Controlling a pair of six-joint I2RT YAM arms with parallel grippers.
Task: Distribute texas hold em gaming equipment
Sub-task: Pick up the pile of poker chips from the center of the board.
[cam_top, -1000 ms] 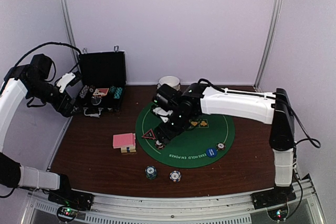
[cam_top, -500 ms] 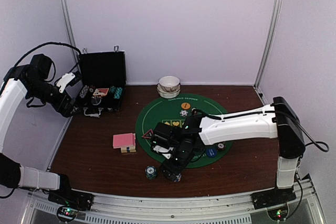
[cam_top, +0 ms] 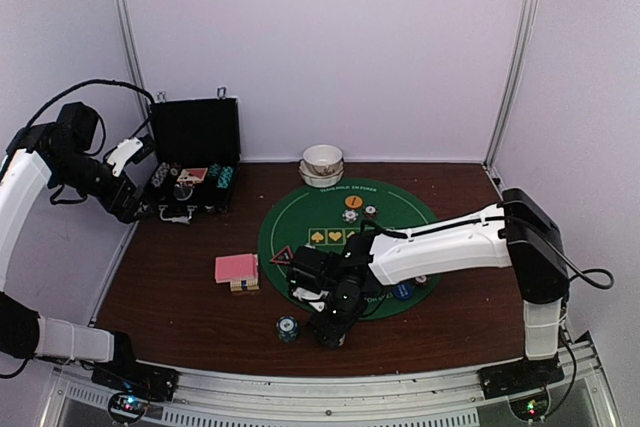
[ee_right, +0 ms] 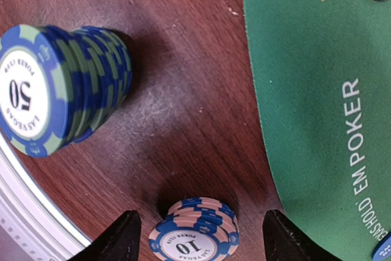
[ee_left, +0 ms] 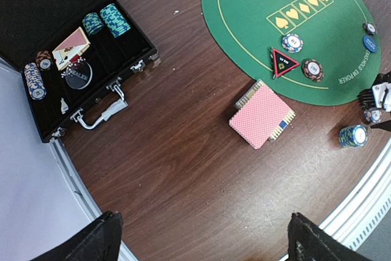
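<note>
The right tool (ee_right: pixel 201 217) hangs low over the brown worktop (ee_right: pixel 183 59). Its fingers are spread either side of a small pink-and-blue chip stack (ee_right: pixel 194 242) and not closed on it, just off the edge of the green mat (ee_right: pixel 305 90). A taller blue-and-green chip stack (ee_right: pixel 61 87) stands nearby. The left tool (ee_left: pixel 204 227) is wide open and empty, high at the left edge of the worktop, by the open chip case.

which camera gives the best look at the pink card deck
Left wrist: the pink card deck lies fully in view beside the green mat, patterned back and stacked edges clear. Top external shows the deck small, a plain pink block. Right wrist does not show it.
</note>
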